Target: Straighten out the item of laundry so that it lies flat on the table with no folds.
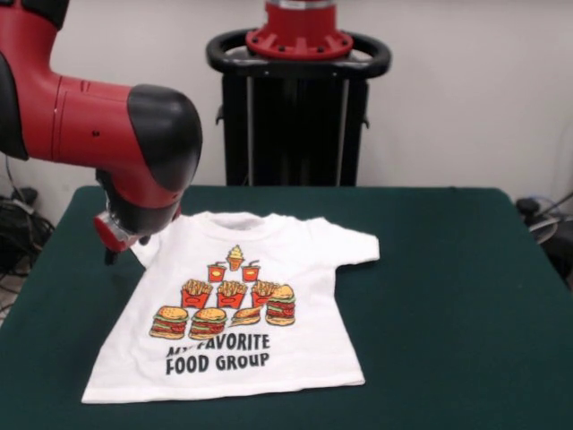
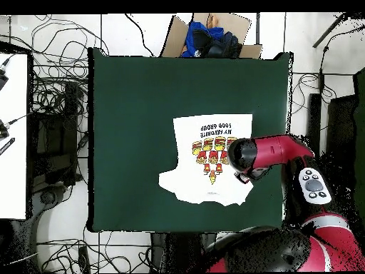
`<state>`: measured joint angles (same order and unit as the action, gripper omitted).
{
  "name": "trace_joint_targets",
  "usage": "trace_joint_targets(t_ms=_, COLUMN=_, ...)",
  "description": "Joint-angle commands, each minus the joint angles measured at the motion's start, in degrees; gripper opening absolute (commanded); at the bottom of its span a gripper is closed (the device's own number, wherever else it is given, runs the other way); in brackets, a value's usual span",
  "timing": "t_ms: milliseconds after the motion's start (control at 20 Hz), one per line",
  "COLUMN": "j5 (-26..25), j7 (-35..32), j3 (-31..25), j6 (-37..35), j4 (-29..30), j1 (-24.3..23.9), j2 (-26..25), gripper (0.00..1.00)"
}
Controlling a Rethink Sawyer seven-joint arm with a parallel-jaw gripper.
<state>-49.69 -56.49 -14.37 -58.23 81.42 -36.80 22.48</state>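
On the bench, dark green top, one shirt: white, short-sleeved, printed with burgers, fries, drinks and the black words "FAVORITE FOOD GROUP", the first word partly lost in a shallow crease. It lies print up, collar toward the far side in the front view, hem toward the camera. In that view it sits left of the bench's middle, with broad bare felt to its right. The body is mostly spread; the hem runs fairly straight, with a slight lift at its right corner. One sleeve, on the right in the front view, is laid out flat and fully shown. The other sleeve sits under my arm and is largely hidden.

My arm: red with a black elbow cover, entering from the left of the front view and bending down over the shirt's left shoulder. My jaws: at the shirt's left sleeve edge, low at the cloth. They are released, not clenched or grasping cloth.

Overhead, the shirt lies toward the bench's right half, with my arm crossing over its right edge.

Beyond the bench's far edge overhead: a cardboard box holding blue and dark cloth. Cables lie on the floor around it.
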Motion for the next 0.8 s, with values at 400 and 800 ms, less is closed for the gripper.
trace_joint_targets(t_ms=400, j5=0.16, j7=5.57, j3=-0.66, j6=-3.68, j4=-3.52, j1=-1.0, j2=-5.93, gripper=1.0)
trace_joint_targets(t_ms=800, j5=-0.46, j7=5.16, j3=-0.3, j6=-4.26, j4=-3.99, j1=-0.34, j2=-6.08, gripper=1.0)
